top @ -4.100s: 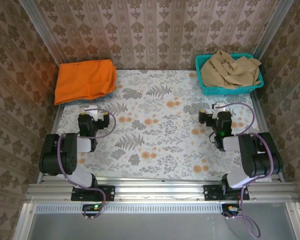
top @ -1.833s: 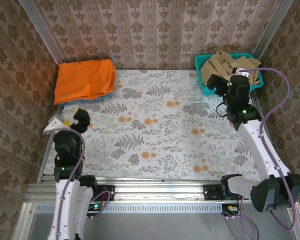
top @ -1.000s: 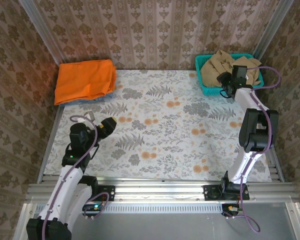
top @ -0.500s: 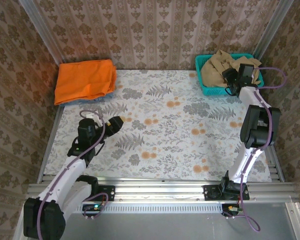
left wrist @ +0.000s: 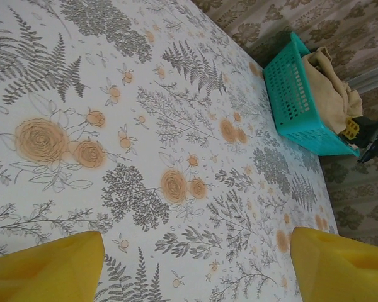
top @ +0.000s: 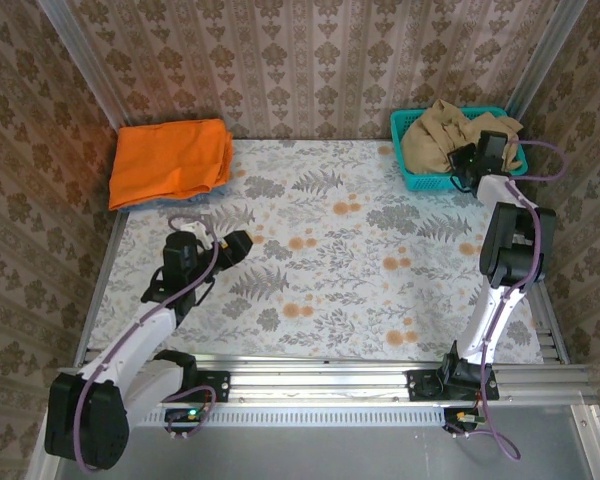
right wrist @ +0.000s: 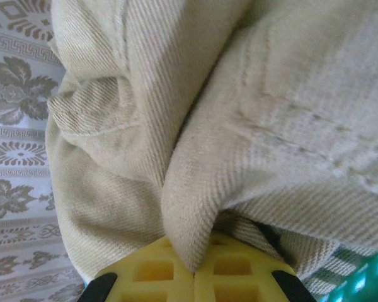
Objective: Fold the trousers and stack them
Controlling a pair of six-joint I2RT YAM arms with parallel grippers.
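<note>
Near, 8 o'clock: your L gripper (top: 237, 244) hangs wide, holding nothing. Far, 1 o'clock: your R gripper (right wrist: 194, 267) pinches the trousers (top: 445, 135), bunched in the basket (top: 420, 181). Pull fast & the thin fold may slip, or the basket drags.

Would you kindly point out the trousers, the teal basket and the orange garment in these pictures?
trousers (top: 435, 140), top external view, crumpled cloth at the heap's middle.
teal basket (left wrist: 290, 100), left wrist view, its meshed side wall.
orange garment (top: 170, 160), top external view, middle of its folded top.

Floral table (top: 320, 260): orange garment (top: 170, 160), teal basket (top: 430, 181)
</note>
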